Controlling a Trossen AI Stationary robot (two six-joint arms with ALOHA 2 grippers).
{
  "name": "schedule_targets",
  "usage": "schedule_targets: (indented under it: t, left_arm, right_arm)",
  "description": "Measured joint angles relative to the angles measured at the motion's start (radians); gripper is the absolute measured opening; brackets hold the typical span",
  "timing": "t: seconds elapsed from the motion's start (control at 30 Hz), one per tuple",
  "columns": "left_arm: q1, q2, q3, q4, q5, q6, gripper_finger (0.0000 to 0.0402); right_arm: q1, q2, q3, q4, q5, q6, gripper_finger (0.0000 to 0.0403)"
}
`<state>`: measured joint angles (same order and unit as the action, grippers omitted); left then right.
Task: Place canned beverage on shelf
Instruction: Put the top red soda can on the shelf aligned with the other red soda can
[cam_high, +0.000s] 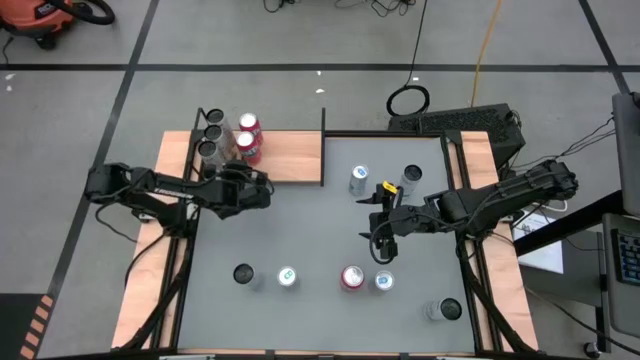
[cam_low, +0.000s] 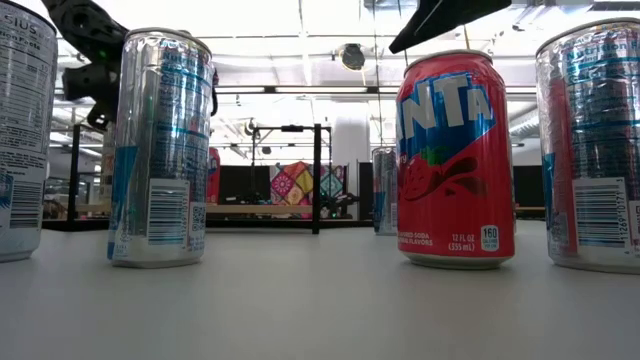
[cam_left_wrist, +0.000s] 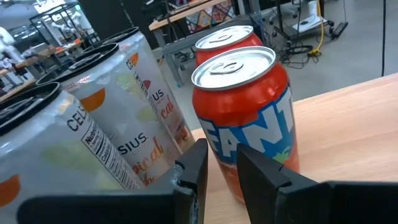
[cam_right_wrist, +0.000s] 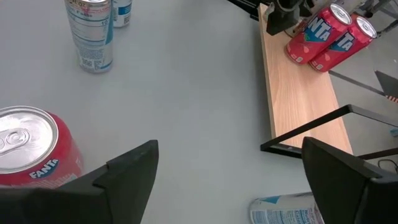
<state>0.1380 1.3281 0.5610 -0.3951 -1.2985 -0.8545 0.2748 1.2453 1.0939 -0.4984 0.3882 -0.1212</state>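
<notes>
The shelf (cam_high: 290, 160) is a light wood board with black posts at the table's far left. Two red Fanta cans (cam_high: 250, 147) stand upright on it beside several silver Celsius cans (cam_high: 210, 150). My left gripper (cam_high: 266, 190) hovers at the shelf's near edge. Its fingers (cam_left_wrist: 222, 165) are open by a narrow gap with nothing between them, a little short of the nearer red can (cam_left_wrist: 249, 106). My right gripper (cam_high: 378, 240) hangs wide open (cam_right_wrist: 230, 155) above the table's middle. A third red can (cam_right_wrist: 31, 146) stands on the table below and beside it.
Loose cans stand on the grey tabletop. Two are at the far middle (cam_high: 360, 180), (cam_high: 411, 178). Several stand in a row near the front (cam_high: 243, 274), (cam_high: 287, 277), (cam_high: 384, 281), and one at the right front corner (cam_high: 445, 310). The shelf's right half is bare board (cam_right_wrist: 298, 106).
</notes>
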Motion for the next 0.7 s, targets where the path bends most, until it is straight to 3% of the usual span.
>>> schedule_targets:
  t: [0.7]
  left_arm:
    - [0.056,0.000,0.000,0.075,0.036,0.078,0.0085]
  right_arm:
    - [0.000,0.000,0.000,0.000,0.000,-0.003,0.0329]
